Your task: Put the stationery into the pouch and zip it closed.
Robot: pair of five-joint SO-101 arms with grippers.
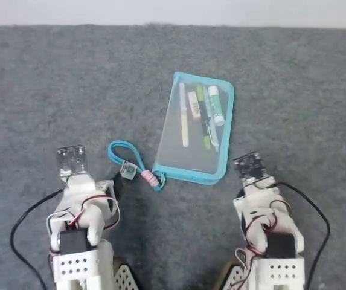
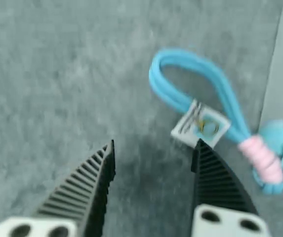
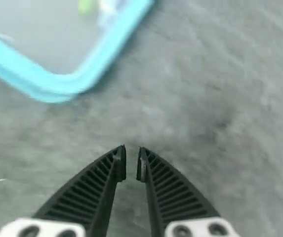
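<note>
A light, floppy clear pouch (image 1: 192, 136), stationery (image 1: 200, 112) inside, lies on the surface (image 1: 299, 90) ahead of both arms, with the left claw (image 2: 153, 148) released beside its strap (image 2: 225, 94) and the right claw (image 3: 131, 159) clenched empty; its blue rim (image 1: 188, 174) probably gives the firmest hold.

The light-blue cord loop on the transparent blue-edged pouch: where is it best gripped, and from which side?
Probably the two strands near the pink bead, where the light-blue cord loop narrows and lies flat on the grey carpet. Come from above, on the side of the left gripper, whose jaws stand open beside the small tag.
</note>
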